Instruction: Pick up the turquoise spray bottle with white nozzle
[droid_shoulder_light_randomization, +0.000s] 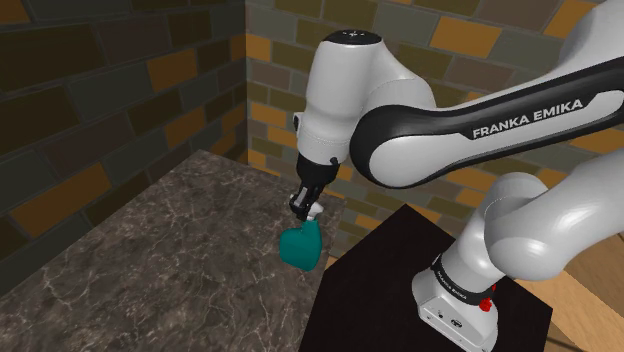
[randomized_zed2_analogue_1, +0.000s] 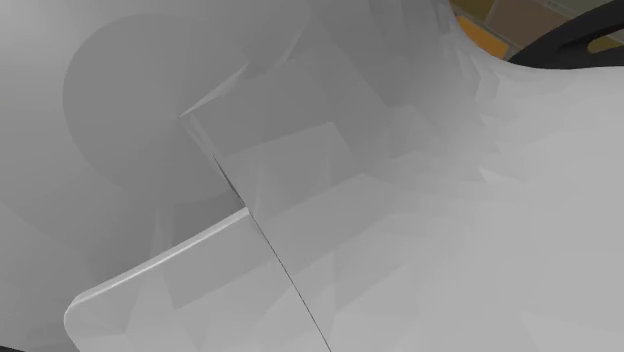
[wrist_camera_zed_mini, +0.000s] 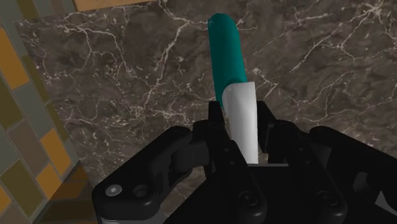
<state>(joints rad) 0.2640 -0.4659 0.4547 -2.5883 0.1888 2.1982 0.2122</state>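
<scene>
Pincer (droid_shoulder_light_randomization: 303, 206) shut tight on the white nozzle (droid_shoulder_light_randomization: 315, 210) of the turquoise spray bottle (droid_shoulder_light_randomization: 301, 247), at the desk's (droid_shoulder_light_randomization: 150, 250) edge nearest the stand (droid_shoulder_light_randomization: 400, 262).

Seen from the shoulder view, the bottle stands upright beneath the pincer, with its nozzle up, its rounded body down and its long axis close to vertical. It is at the right-hand edge of the dark marbled desk, and whether its base touches the top cannot be told. In the wrist view the black fingers (wrist_camera_zed_mini: 215, 124) press the nozzle (wrist_camera_zed_mini: 242, 111) from both sides. The bottle's body (wrist_camera_zed_mini: 226, 54) runs straight away from the pincer (wrist_camera_zed_mini: 241, 127) toward the desk (wrist_camera_zed_mini: 127, 63), in line with the fingers. A brick wall (droid_shoulder_light_randomization: 100, 90) stands on the far side of the desk. The second exterior view looks close onto the white arm (randomized_zed2_analogue_1: 350, 180).
</scene>
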